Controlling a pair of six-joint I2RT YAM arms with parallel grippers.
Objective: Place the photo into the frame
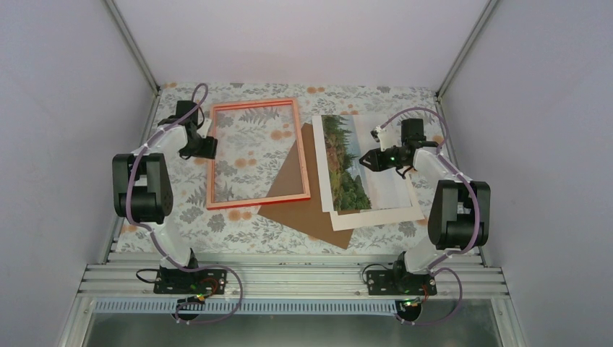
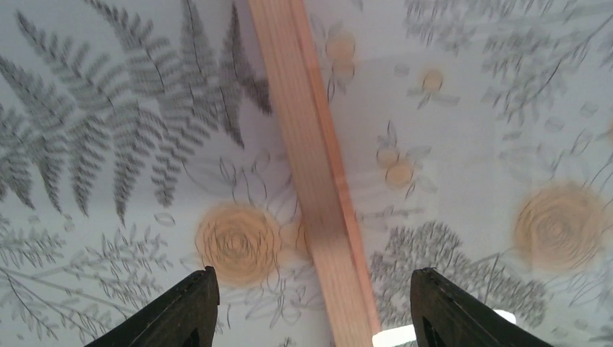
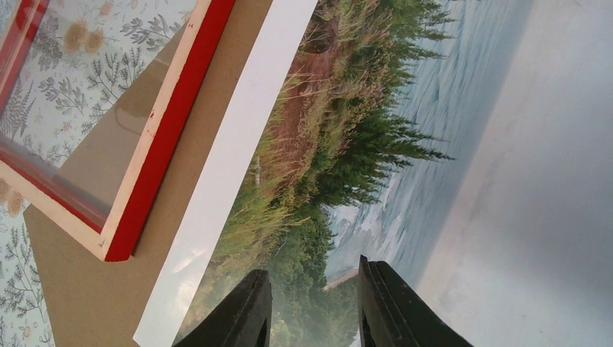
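Though the photo point(image 1: 345, 163) lies flat on the white mat point(image 1: 379, 218) right under the right pincer point(image 1: 369, 160), gripping the frame with the left pincer to shift it looks like the step in hand. The frame point(image 1: 253, 105) lies empty well to that pincer's left, with the left pincer point(image 1: 204, 147) over its outer rail. A brown board point(image 1: 303, 210) lies under both the frame's corner and the mat.

From the left wrist, the left pincer point(image 2: 314, 273) is wide apart, straddling the rail below it and holding nothing.

From the right wrist, the right pincer point(image 3: 311, 267) shows a narrow gap with the print beneath, clamped on nothing. Next, I judge, the left pincer must close on the rail and move the frame. Thin paper lying flat above the tabletop point(image 1: 238, 224) resists pinching.
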